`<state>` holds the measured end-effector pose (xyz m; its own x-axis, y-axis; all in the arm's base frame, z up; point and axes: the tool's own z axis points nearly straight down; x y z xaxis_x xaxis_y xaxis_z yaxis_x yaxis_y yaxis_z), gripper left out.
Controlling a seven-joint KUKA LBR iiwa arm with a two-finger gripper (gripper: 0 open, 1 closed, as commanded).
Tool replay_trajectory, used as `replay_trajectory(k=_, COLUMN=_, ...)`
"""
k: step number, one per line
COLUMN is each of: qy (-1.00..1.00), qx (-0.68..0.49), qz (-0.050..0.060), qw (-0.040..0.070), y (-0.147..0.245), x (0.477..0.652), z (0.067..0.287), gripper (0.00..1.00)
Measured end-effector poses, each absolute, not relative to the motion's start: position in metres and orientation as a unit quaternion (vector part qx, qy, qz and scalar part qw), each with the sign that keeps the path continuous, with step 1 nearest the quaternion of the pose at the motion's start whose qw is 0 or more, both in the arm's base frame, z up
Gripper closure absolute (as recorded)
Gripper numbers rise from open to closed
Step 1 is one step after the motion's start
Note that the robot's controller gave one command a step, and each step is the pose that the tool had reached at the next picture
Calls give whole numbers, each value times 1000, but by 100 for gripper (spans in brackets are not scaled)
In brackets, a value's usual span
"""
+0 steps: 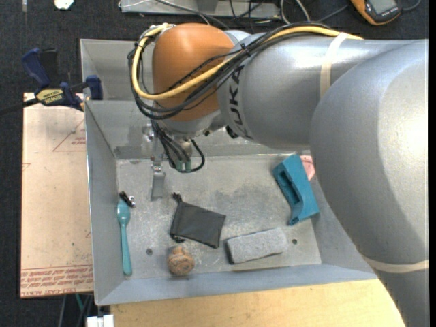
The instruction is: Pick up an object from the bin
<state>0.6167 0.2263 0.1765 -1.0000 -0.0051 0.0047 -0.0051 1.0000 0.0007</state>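
Observation:
My gripper (158, 184) hangs under the orange wrist cover over the bin's left half, above bare floor. A teal plastic spoon (124, 236) lies along the left wall, below and left of the gripper. A small black piece (127, 198) sits by the spoon's bowl. A flat black pouch (197, 225) lies below and right of the gripper. Nothing is seen held by the gripper.
A brown roundish lump (180, 259) and a grey block (256, 244) lie near the front wall. A blue plastic part (297, 188) leans at the right, with something pink (308, 165) behind it. The arm covers the bin's back right.

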Motion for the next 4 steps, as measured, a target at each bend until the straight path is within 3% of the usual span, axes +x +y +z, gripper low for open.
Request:
replay_trajectory(k=1, qy=-1000, qx=0, qz=-1, qw=0, y=225, x=618, z=182, gripper=0)
replay_trajectory(k=3, qy=-1000, qx=-29, qz=-3, qw=-4, y=164, x=562, z=86, gripper=0)
replay_trajectory(k=4, qy=-1000, qx=-27, qz=-2, qw=-1, y=129, x=557, z=70, gripper=0)
